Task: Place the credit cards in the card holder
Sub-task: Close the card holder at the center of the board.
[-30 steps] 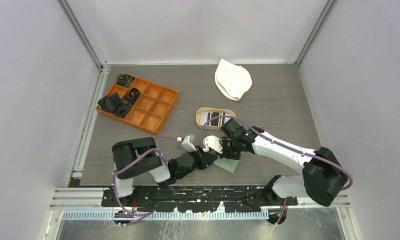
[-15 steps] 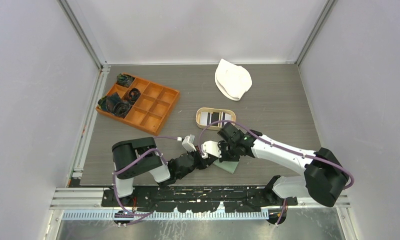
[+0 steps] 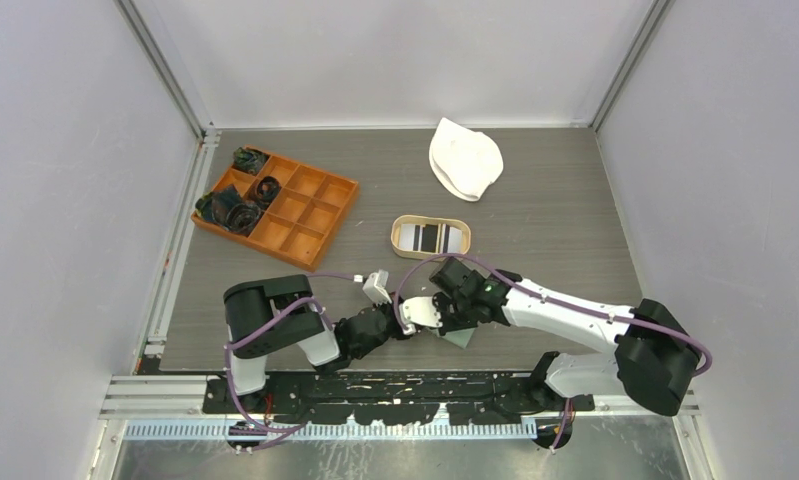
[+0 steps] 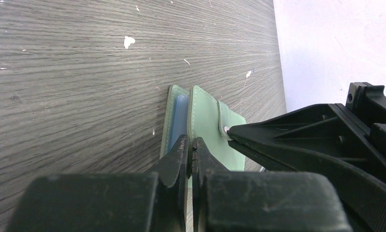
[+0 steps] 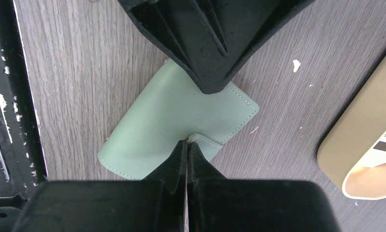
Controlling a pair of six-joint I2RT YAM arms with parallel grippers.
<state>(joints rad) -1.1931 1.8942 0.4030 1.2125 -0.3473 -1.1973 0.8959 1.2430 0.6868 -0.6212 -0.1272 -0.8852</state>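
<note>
We see the small sage-green stitched folding card holder (image 5: 157, 125) lying on the grey wood-grain surface (image 3: 535, 200), near its front edge, between the two arms. It is well apart from the oval tan shallow tray (image 5: 350, 130) that sits farther back. The black, white and grey credit cards (image 3: 430, 238) lie flat inside that tray, side by side.

The left fingers (image 4: 175, 162) are pressed together, and their tips pinch the card holder's upper leaf at one long edge. The right fingers (image 5: 175, 163) are likewise pressed together, with their tip touching the holder at its little strap tab on the opposite edge. We cannot tell whether the right pair has any of the holder's material caught between them. From the left wrist we make out a sliver of pale blue lining between the holder's two green leaves.

Farther off, we note an orange compartment box (image 3: 305, 240) at the left with dark bundles of cord (image 3: 233, 210) in some sections, and a crumpled white cloth (image 3: 465, 158) at the back.
</note>
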